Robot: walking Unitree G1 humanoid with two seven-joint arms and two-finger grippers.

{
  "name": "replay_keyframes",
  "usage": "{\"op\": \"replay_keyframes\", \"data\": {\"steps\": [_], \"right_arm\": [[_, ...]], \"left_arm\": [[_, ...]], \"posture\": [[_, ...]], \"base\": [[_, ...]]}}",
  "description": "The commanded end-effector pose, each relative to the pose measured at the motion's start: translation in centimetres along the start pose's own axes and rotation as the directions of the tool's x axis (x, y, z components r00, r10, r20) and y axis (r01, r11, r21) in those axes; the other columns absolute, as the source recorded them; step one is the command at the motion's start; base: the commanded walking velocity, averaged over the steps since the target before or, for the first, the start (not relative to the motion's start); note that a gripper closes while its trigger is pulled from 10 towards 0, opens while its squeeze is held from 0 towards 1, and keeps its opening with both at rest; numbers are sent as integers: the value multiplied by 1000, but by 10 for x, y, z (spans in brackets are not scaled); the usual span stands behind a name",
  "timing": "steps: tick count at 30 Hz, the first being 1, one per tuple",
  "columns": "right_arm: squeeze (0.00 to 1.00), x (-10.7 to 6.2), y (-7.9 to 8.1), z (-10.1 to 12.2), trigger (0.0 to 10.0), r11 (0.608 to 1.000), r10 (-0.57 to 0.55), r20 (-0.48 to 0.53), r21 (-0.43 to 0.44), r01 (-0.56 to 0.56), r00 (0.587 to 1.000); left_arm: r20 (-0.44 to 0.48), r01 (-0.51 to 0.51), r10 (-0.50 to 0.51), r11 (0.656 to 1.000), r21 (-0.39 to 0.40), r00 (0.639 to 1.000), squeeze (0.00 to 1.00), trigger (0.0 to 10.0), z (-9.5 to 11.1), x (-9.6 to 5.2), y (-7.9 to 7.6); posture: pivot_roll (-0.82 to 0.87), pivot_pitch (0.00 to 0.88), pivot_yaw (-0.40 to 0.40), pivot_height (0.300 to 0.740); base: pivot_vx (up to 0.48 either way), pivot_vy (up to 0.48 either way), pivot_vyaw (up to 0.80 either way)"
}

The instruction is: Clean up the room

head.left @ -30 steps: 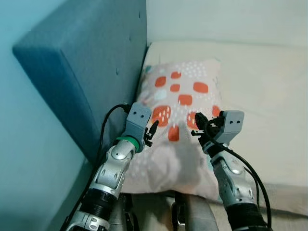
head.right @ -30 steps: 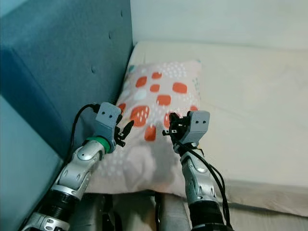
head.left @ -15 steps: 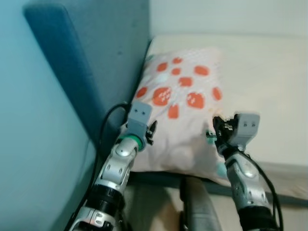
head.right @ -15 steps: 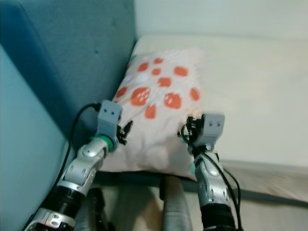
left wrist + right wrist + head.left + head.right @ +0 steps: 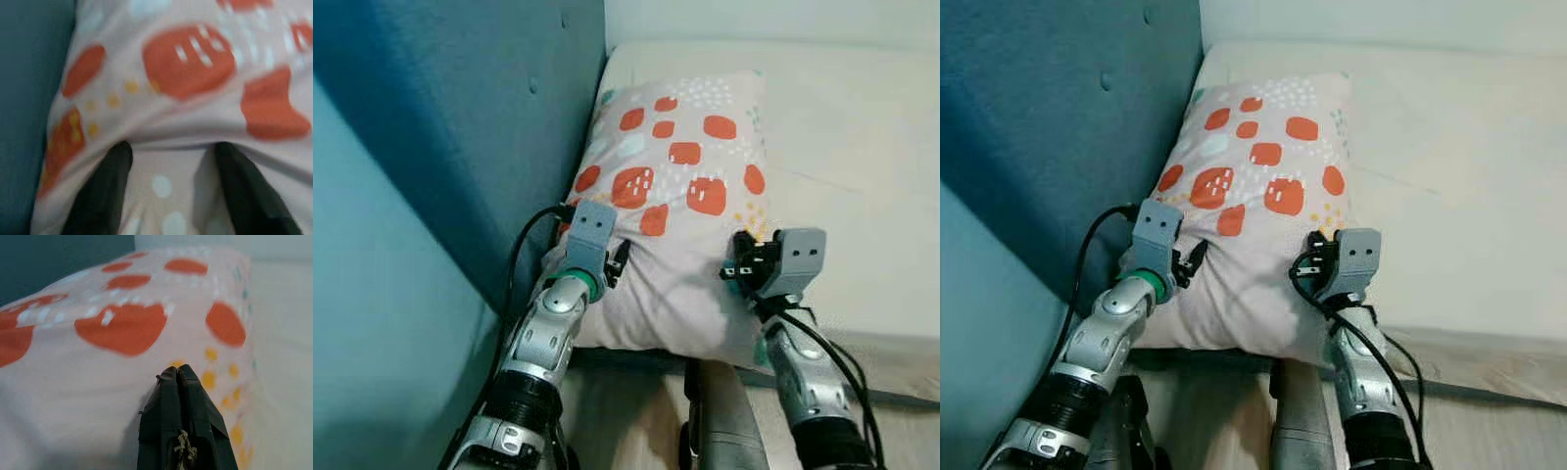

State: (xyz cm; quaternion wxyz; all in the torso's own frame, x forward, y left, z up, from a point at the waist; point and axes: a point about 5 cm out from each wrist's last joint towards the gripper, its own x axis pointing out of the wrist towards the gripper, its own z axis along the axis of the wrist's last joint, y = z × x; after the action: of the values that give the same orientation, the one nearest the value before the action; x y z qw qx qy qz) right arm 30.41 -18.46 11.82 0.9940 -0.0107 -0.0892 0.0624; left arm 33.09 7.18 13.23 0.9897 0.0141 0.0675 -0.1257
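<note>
Pillow against blue headboard, left jaws apart, right jaws seemingly closed.

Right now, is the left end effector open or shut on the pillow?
Open. In the left wrist view the left end effector has both black fingers spread apart, pressed onto the pillow with fabric between them.

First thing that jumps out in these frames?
The pillow with orange blotches, lying on the cream mattress tight against the blue padded headboard. Both grippers are at its near end: the left gripper open with fingers pressed into the fabric, the right gripper closed against the pillow's right edge.
</note>
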Motion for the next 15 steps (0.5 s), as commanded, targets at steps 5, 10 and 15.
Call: {"op": "replay_keyframes", "data": {"steps": [5, 10, 15], "right_arm": [[0, 0, 2, 9, 10000, 997, 39, 41, -62, -36, 998], [0, -9, -3, -9, 10000, 1000, -19, -49, 4, 19, 999], [0, -13, -8, -13, 10000, 997, -65, -66, 46, 68, 996]], "left_arm": [[72, -22, 27, 997, -75, 997, 1000, 10000, 17, -4, 16], [115, 8, 6, 992, -125, 993, 1000, 10000, 37, -10, 27], [100, 34, -23, 993, -110, 995, 1000, 10000, 38, -13, 27]], "posture": [[-65, 46, 81, 575], [-58, 64, 84, 575], [-59, 69, 88, 575]], "base": [[0, 0, 0], [0, 0, 0], [0, 0, 0]]}}
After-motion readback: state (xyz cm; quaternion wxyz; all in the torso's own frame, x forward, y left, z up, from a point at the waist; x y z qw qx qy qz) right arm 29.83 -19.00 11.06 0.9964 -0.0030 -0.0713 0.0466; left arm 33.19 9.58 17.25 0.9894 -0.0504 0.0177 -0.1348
